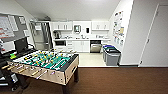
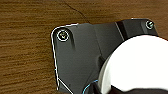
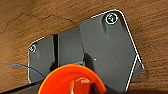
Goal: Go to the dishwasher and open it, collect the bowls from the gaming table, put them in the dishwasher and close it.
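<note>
An orange-red bowl (image 3: 72, 80) hangs close under my right wrist, above the brown floor, with my right gripper (image 3: 86, 87) shut on its rim. In the left wrist view a pale white round bowl (image 2: 137, 65) is held the same way by my left gripper (image 2: 117, 88). The gaming table (image 1: 50, 76), a table-football table with a green field and rods, stands near me on the left. The dishwasher (image 1: 95, 47) is far off in the kitchen row, steel below a dark band. How its door stands I cannot tell from here.
Grey bins (image 1: 111, 55) with blue lids stand along the right wall before the kitchen. A white door (image 1: 155, 37) is at the right. A dark desk with a monitor (image 1: 21, 45) stands behind the football table. Brown floor (image 1: 112, 80) leads to the pale kitchen floor (image 1: 91, 60).
</note>
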You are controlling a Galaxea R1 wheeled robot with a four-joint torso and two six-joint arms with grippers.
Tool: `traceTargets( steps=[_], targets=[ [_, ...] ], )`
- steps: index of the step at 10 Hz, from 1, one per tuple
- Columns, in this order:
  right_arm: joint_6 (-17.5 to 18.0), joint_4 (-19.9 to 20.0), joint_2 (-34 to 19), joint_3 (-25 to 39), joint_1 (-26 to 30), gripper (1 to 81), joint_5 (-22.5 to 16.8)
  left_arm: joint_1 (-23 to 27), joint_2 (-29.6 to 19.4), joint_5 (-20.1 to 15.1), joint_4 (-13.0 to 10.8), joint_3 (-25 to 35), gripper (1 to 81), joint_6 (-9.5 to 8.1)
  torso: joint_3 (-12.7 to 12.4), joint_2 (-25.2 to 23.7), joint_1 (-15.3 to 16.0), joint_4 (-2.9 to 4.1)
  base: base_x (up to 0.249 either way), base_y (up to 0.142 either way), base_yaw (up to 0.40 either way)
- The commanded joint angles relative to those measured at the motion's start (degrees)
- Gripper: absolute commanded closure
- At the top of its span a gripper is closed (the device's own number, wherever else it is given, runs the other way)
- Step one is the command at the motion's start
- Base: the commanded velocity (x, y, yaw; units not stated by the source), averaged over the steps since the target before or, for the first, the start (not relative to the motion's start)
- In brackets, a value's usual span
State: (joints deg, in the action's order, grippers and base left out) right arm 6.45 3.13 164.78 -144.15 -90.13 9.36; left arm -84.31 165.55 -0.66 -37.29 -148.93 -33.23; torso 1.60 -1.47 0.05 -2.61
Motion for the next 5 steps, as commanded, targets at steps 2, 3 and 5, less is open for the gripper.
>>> traceTargets(
  steps=[2, 3, 5],
  targets=[
    [-0.1, -0.9, -0.6, 0.2, 2.6, 81.1, -2.6, 3.1, -0.6, -1.8, -0.3, 0.1, 81.1, -0.08, 0.0, 0.0, 0.0, 0.00, 0.160, 0.000, 0.000],
    [-0.1, -0.9, -0.5, 0.2, 2.8, 81.1, -2.6, 3.1, -0.7, -1.1, -0.3, 0.1, 81.1, -0.08, 0.0, 0.0, 0.0, 0.00, 0.162, 0.000, 0.000],
    [-0.1, -1.0, -0.3, 0.2, 3.0, 81.1, -2.7, 3.0, -1.0, -0.8, -0.3, 0.1, 81.1, -0.08, 0.0, 0.0, 0.0, 0.00, 0.163, 0.000, 0.000]
  ],
)
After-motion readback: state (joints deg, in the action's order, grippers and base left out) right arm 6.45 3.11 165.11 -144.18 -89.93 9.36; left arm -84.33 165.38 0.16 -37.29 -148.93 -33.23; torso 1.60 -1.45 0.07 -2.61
